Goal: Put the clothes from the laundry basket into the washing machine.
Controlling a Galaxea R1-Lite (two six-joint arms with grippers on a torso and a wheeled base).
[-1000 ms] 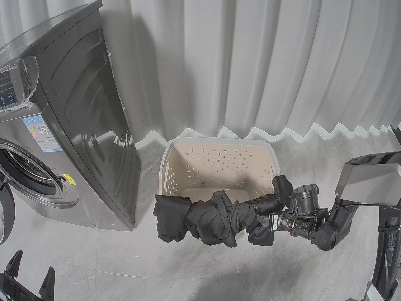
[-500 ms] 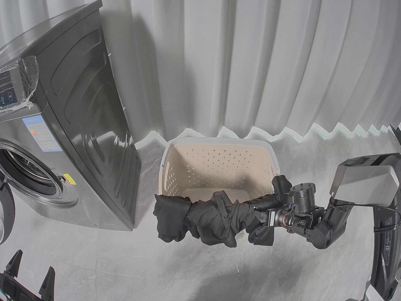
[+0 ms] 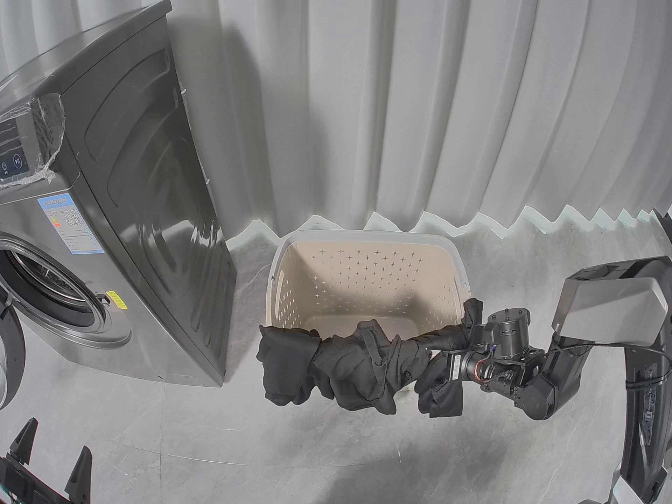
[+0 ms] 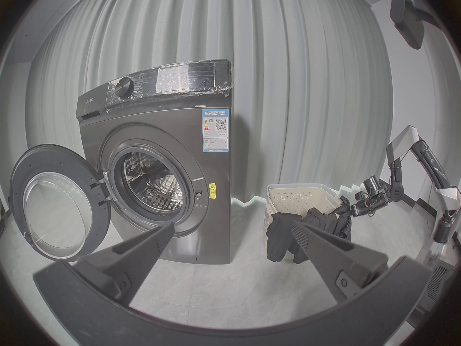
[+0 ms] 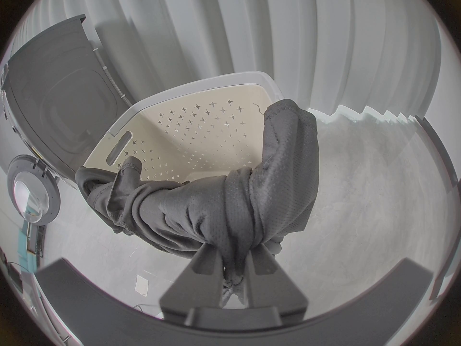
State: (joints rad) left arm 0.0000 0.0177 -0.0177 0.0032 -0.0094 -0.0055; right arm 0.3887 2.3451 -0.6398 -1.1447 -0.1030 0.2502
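Clenching dark garment (image 3: 357,369) in my right pincer (image 5: 235,263) over laundry basket (image 3: 371,236) rim; washing machine (image 3: 140,197) not loaded yet; left pincer (image 4: 231,229) released.

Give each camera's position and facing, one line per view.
Head: high, looking down at the laundry basket, dark garment and washing machine; right arm shows.
Left wrist: low, facing the machine's open door past the open left end effector.
Right wrist: behind the right end effector gripping the garment, facing the basket.
All share basket and garment.
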